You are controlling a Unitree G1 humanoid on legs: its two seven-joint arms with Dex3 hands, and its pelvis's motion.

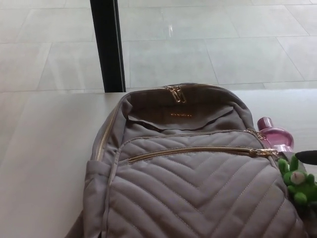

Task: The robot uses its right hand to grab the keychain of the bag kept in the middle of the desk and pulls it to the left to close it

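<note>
Keychain [298, 182], a soft green plush, hangs from the bag's [198, 193] front zipper pull [267, 152] at its right side. It's likely light and squashy, so pinch it close to that pull. Your right hand [309, 157] barely shows; open or closed, I cannot tell.

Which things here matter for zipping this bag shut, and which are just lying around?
For the job: grey backpack; gold front zip; green plush keychain by its right end; right hand, barely showing at the right edge.
Just lying about: pink bottle beside the bag; black post behind the desk.
</note>
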